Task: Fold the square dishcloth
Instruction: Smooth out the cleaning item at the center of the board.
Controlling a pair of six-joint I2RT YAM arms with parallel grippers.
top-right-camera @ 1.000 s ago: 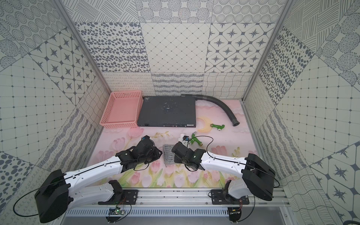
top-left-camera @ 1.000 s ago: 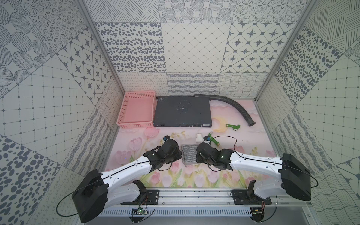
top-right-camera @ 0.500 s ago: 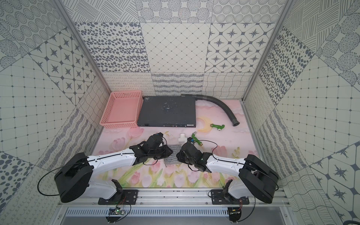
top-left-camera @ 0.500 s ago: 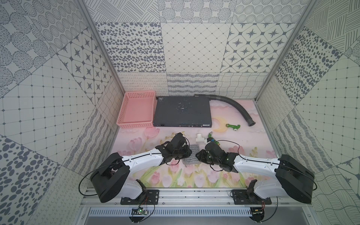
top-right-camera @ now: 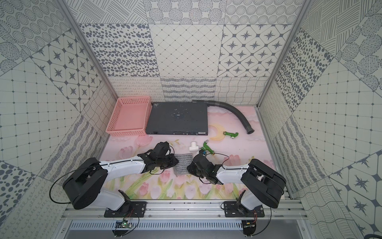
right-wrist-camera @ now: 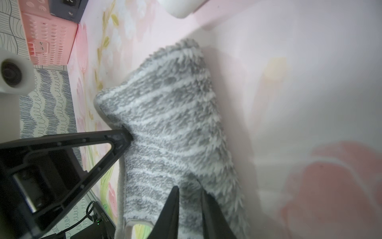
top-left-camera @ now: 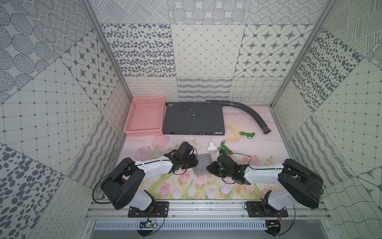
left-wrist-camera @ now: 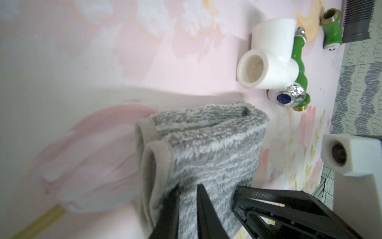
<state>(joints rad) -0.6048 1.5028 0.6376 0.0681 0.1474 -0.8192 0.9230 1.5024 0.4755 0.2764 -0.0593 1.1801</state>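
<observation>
Both top views showed the square dishcloth (top-left-camera: 204, 167), grey, fuzzy and folded double, just on the robot's side of the white pipe tee (top-left-camera: 211, 147), with the left gripper (left-wrist-camera: 188, 196) and right gripper (right-wrist-camera: 189, 196) each pinching an opposite edge of it between narrow jaws.

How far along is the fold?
Done: the cloth is already doubled, two hemmed edges stacked in the left wrist view. In hand: the left gripper and right gripper each pinch it from opposite sides. Left: probably release and flatten; the layers gape.
</observation>
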